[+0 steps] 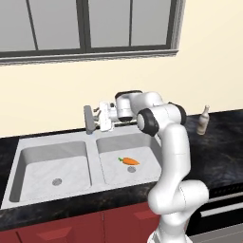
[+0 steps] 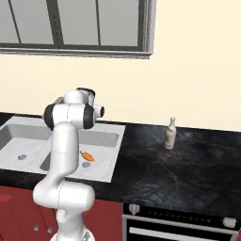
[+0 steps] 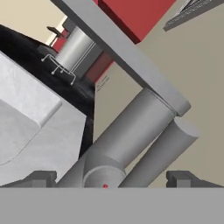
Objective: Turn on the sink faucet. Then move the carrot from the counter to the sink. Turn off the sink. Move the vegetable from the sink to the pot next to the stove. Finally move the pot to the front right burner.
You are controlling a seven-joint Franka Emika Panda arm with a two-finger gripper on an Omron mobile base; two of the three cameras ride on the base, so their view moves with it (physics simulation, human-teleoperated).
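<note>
The tool reaches sideways at the faucet in the left base view, its fingers spread wide on either side of the grey post and gripping nothing. The carrot already lies in the right bowl of the sink, just above the round drain, so the step at hand looks like turning the water off. No running water can be made out. The left bowl holds only its drain. The risk here is that the fingers push on the post rather than the thin lever, so the lever does not turn, or that they slide off it.

In the right base view the arm hides the tool. The carrot sits in the nearer bowl of the sink, close to the arm's upright link. A pale bottle stands well apart on the black surface. When the arm later drops for the carrot, the sink wall could block the fingers, and the tapered carrot could roll away.

In the hand view the tool shows two dark tips far apart, with the faucet filling the space between and ahead of them, very close. Whether either tip touches it cannot be told. If the tool presses in further, it could jam against the post.
</note>
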